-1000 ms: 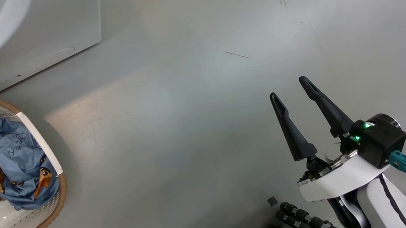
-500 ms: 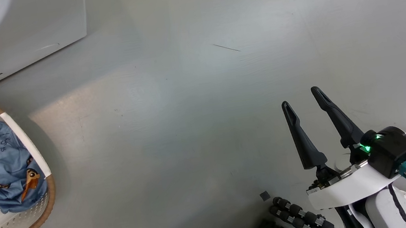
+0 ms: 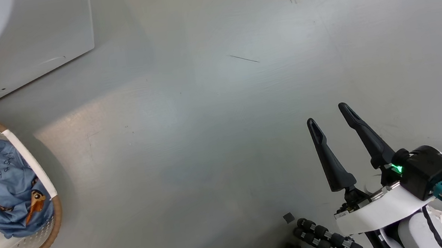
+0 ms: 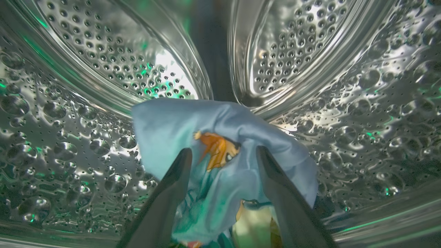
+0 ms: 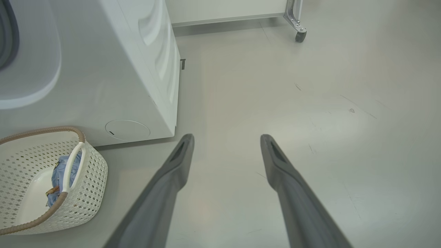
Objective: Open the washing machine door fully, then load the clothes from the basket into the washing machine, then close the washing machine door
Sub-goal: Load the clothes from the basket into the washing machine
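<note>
Looking along our left pincer [image 4: 224, 153] in the left wrist view, we find its two dark fingers [image 4: 165, 206] standing wide apart at the bottom centre of the frame, deep inside the perforated steel drum [image 4: 69, 120]. A blue garment [image 4: 165, 131] printed with orange animals fills the gap between the fingers and bulges above their tips in the middle of the frame. The jaws do not pinch it. We cannot tell whether the cloth hangs on the fingers or lies on the drum wall.

In the head view our right pincer [image 3: 327, 114] sits at the lower right, fingers spread as wide as they go and pointing up the frame. It holds and touches nothing, with bare grey floor [image 3: 203, 122] beyond it.

At the left edge of that view the basket [image 3: 54, 216] stands on the floor with a second garment [image 3: 0, 181] bunched inside it. The white washing machine [image 3: 40, 37] takes the upper left corner, just above the basket.
</note>
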